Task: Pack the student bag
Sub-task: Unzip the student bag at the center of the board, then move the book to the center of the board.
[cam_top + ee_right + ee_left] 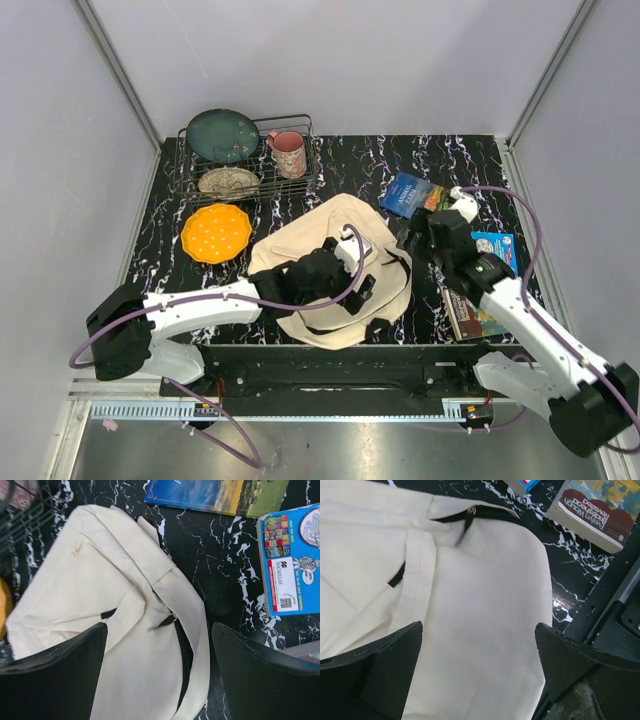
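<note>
- Black marbled table [350, 160]: fills the middle of the top view; everything sits on it.
- Student bag [335, 215]: centre of the top view, lying flat and slumped at the near edge between the two arms. Soft cream canvas, looks light and floppy, so it will likely fold and slide rather than hold shape. Best holds, as I judge: the hem beside the black zip line, or a strap; pinching the flat panel would only bunch the cloth.
- Wire dish rack [300, 125]: upper left of the top view, well apart from the bag.
- Left gripper [477, 630]: jaws wide apart, nothing between them, hovering over the bag's plain panel.
- Right gripper [159, 630]: jaws also wide apart and empty, above the zip end of the bag.
- Books: blue book [410, 193] right of centre, near the bag's upper edge; light-blue booklet [497, 245] and brown paperback [465, 315] to the right, partly under the right arm.
- Orange plate [216, 232]: left of the bag, near it.
- Dark green plate [222, 135], speckled dish [229, 181], pink mug [290, 153]: in the rack.
- Zip pull [470, 511]: top of the left wrist view.
- Hidden: the left arm covers the bag's middle in the top view; straps and buckles are hard to sort out; cannot tell how far the zip is undone or whether anything is inside.
</note>
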### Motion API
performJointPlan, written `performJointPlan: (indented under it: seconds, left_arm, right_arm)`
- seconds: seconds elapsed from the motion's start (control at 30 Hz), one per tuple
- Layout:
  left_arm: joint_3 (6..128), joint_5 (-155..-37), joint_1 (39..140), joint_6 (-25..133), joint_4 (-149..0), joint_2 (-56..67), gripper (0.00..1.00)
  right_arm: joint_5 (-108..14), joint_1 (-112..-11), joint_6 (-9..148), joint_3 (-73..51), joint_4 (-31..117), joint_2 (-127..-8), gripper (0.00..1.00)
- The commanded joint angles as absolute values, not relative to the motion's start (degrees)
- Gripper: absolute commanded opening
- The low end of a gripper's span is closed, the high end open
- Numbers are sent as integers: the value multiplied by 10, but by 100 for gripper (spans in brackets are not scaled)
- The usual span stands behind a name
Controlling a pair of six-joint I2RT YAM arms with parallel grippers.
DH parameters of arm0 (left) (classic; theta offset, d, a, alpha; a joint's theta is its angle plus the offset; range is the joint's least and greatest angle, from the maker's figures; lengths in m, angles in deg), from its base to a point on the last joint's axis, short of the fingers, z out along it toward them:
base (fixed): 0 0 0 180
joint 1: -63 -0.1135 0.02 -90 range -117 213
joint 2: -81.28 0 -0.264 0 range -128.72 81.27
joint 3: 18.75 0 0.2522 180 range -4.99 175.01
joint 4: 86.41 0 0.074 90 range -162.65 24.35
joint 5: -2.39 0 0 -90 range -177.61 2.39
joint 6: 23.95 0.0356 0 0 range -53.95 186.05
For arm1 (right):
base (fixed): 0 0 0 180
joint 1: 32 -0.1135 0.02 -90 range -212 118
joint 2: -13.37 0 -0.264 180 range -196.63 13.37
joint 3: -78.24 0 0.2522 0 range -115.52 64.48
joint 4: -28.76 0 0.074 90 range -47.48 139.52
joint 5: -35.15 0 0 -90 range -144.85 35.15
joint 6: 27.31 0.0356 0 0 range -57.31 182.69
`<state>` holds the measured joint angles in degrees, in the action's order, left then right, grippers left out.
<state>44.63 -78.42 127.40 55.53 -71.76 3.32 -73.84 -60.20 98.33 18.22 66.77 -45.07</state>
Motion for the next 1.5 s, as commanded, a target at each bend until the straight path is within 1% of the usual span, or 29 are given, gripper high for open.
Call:
performJointPlan:
  seconds: [0.0, 0.03, 0.13, 0.27, 0.4, 0.47, 0.53, 0.6, 0.7, 0.77, 0.9, 0.93, 1.0, 1.03, 1.13, 1.2, 1.27, 1.3, 1.33, 1.4, 1.47]
  left_arm:
    - [419, -870, 1265, 522, -777, 56, 99]
    - [420, -926, 1265, 528, -787, 48, 99]
    - [449, -995, 1274, 547, -763, 13, 99]
    - [512, -930, 1316, 602, -695, -39, 99]
    - [529, -931, 1320, 603, -693, -67, 99]
    - [536, -909, 1321, 600, -686, -83, 99]
    - [542, -877, 1321, 595, -670, -100, 99]
    - [549, -839, 1321, 590, -649, -112, 99]
    - [549, -824, 1321, 588, -657, -92, 99]
    - [548, -859, 1321, 591, -674, -68, 99]
    - [569, -905, 1317, 607, -715, -14, 99]
    - [584, -917, 1315, 612, -718, -11, 99]
    - [607, -930, 1309, 623, -704, -10, 99]
    - [634, -938, 1302, 627, -692, -13, 99]
    - [673, -955, 1281, 618, -662, -13, 99]
    - [683, -993, 1263, 599, -667, -11, 99]
    - [694, -1019, 1230, 570, -678, -15, 99]
    - [700, -1050, 1209, 561, -693, -28, 99]
    - [719, -1061, 1200, 552, -696, -38, 99]
    - [745, -1102, 1180, 540, -683, -78, 99]
    - [786, -1123, 1175, 550, -669, -106, 99]
  right_arm:
    - [-754, -598, 1036, 196, 728, -375, 91]
    - [-750, -598, 1043, 208, 745, -364, 91]
    - [-750, -598, 1067, 232, 778, -321, 91]
    - [-748, -598, 1100, 262, 807, -271, 92]
    - [-755, -598, 1132, 283, 840, -248, 92]
    - [-775, -598, 1156, 284, 856, -237, 92]
    - [-805, -598, 1169, 284, 884, -226, 98]
    - [-847, -598, 1203, 277, 922, -221, 100]
    - [-891, -596, 1269, 263, 979, -227, 100]
    - [-892, -586, 1307, 251, 1002, -238, 100]
    - [-880, -566, 1298, 220, 1012, -262, 100]
    - [-871, -557, 1287, 217, 1004, -284, 100]
    - [-826, -522, 1238, 208, 970, -317, 100]
    - [-809, -510, 1197, 204, 955, -354, 100]
    - [-774, -469, 1171, 169, 946, -399, 100]
    - [-758, -443, 1160, 144, 937, -398, 100]
    - [-736, -373, 1136, 129, 935, -400, 100]
    - [-696, -342, 1129, 123, 936, -404, 100]
    - [-671, -267, 1117, 123, 936, -409, 100]
    - [-650, -215, 1116, 132, 945, -406, 100]
    - [-649, -158, 1125, 150, 950, -374, 100]
